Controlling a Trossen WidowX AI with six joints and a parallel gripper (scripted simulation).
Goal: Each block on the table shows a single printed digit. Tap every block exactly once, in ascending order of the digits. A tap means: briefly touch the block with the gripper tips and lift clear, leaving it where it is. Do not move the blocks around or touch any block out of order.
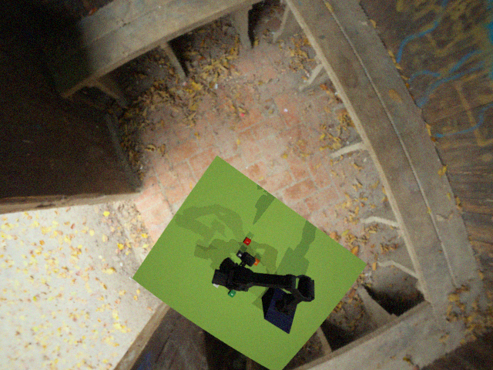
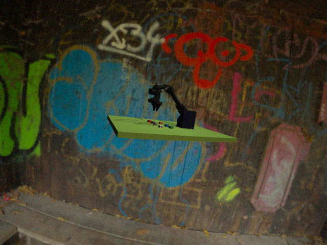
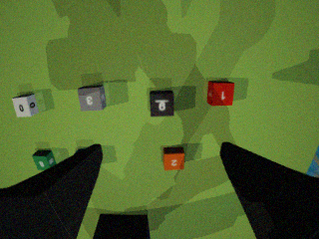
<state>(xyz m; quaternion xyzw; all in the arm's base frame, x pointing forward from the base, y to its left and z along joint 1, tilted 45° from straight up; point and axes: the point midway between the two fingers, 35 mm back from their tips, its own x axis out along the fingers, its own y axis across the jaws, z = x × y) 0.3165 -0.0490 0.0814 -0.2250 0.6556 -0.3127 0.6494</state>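
My gripper [image 2: 156, 109] [image 3: 162, 150] is open and empty, high above the blocks. In the wrist view the orange 2 block [image 3: 173, 159] [image 1: 256, 261] [image 2: 160, 122] lies between the fingertips' outlines, right of centre. The black block [image 3: 161, 104] is above it, its digit hard to read. The red 1 block [image 3: 220, 94] [image 1: 247, 240] [image 2: 149, 121] is upper right. The grey 3 block [image 3: 93, 98] and white 0 block [image 3: 26, 105] [image 2: 160, 126] are upper left. The green block [image 3: 44, 160] [image 1: 231, 293] [image 2: 170, 127] is lower left, digit unclear. The left finger mostly hides the blue block [image 2: 166, 125].
The blocks stand on the green table top [image 1: 215, 183] [image 2: 206, 134]. The arm's dark base [image 1: 278, 311] [image 2: 186, 120] stands on it near one side. In the top view the arm covers several blocks. Shadows of the arm fall across the table.
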